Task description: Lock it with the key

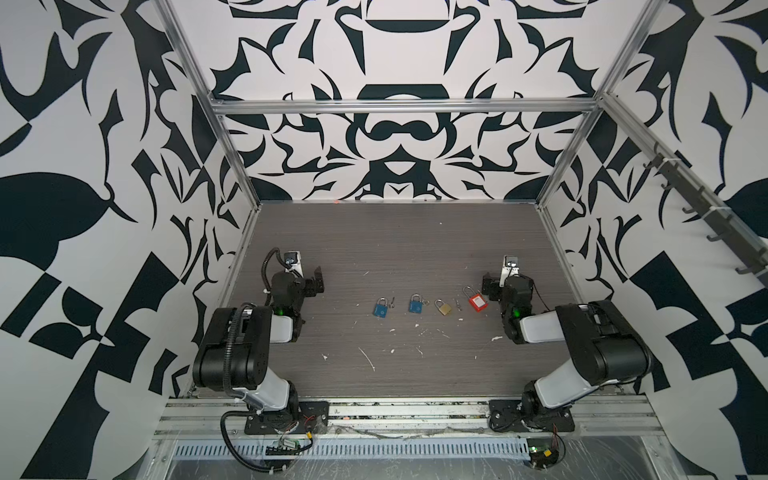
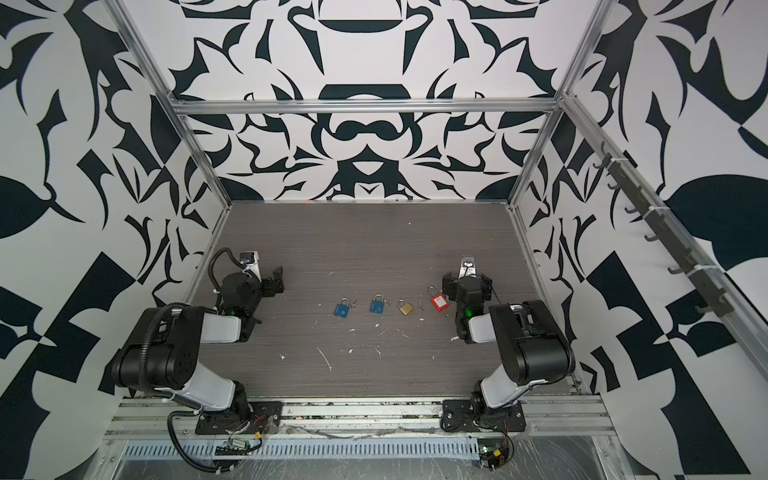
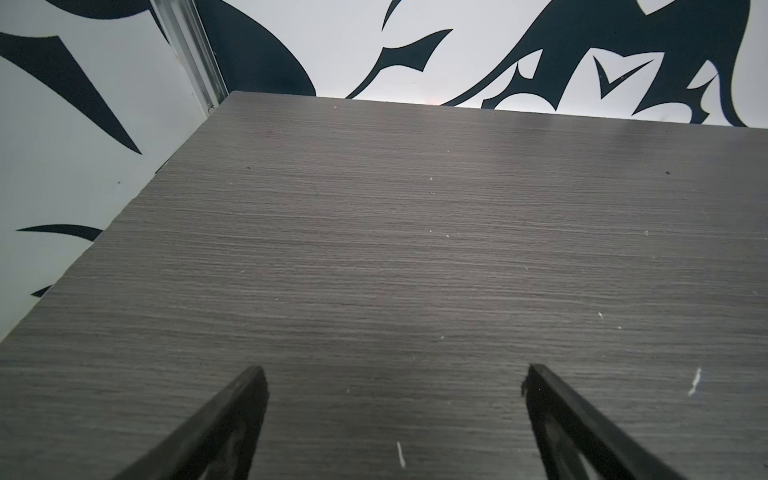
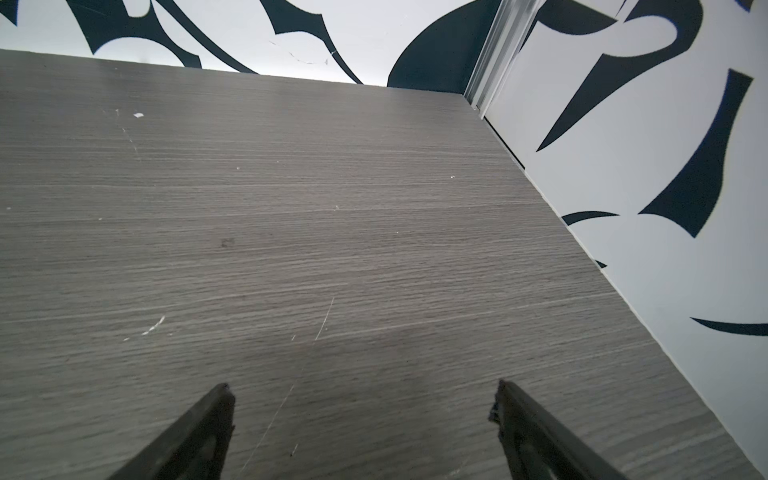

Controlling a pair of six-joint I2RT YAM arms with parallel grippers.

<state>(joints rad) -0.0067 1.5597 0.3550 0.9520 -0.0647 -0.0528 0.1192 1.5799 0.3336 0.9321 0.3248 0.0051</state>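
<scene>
— What sits at the left of the top views?
— The left gripper (image 3: 395, 376): jaws spread wide, grasping nothing, over the grey table (image 3: 374, 249).
— And mid-frame?
— A row lying flat on the table: blue padlock (image 1: 380, 309), small key (image 1: 392, 306) just beside it, second blue padlock (image 1: 414, 305), brass padlock (image 1: 444, 308), red padlock (image 1: 478, 301).
— Far right?
— The right gripper (image 4: 361, 395), likewise released and empty, near the red padlock.

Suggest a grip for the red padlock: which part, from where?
Grip the red padlock by its body, from above, fingers across the two side edges. It lies flat, shackle toward the back wall, so only the sides are exposed. Open right gripper is nearest.
</scene>
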